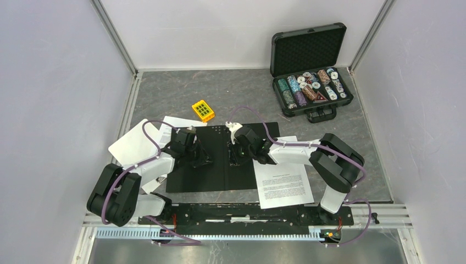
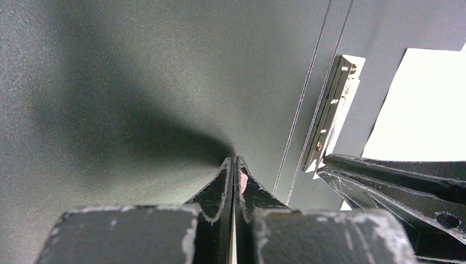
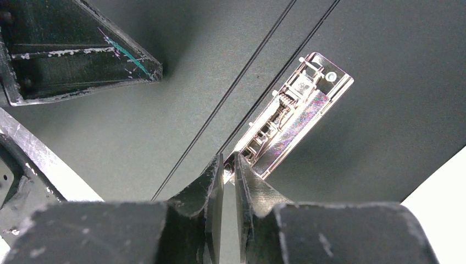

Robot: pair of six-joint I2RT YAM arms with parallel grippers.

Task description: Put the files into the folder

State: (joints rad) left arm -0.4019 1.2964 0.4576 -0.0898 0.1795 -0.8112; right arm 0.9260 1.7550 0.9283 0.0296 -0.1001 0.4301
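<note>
Two printed sheets, at least, make up the files, and none is in the folder point(image 1: 214, 177) yet. The folder lies open and flat at the middle of the tabletop point(image 1: 247, 99), black inside facing up.

Position of the files: one sheet point(image 1: 283, 184) lies on the tabletop at the folder's near right corner, its edge touching or just overlapping the right cover. Further sheets point(image 1: 175, 123) lie at the far left corner, partly under the folder and beside the white clipboard point(image 1: 133, 146).

Left pincer point(image 1: 204, 161): over the left cover. In the wrist view its fingers are pressed together with nothing between them point(image 2: 234, 160), and the tip meets its own shadow on the cover, so it appears to touch the surface.

Right pincer point(image 1: 235, 158): at the spine. In its wrist view the fingers stand narrow, with only a slit between them point(image 3: 229, 159), and nothing can be seen in their grip. The tips sit just beside the near end of the metal clip point(image 3: 291, 118). Whether they touch the clip cannot be told.

Assessment: the opening of the folder is done. Raising the clip appears to be the step in hand. Moving each sheet onto the right cover, clamping it and closing the cover all remain.

Unrelated items: an open poker chip case point(image 1: 310, 71) far right and a small yellow block point(image 1: 203, 110) beyond the folder.
</note>
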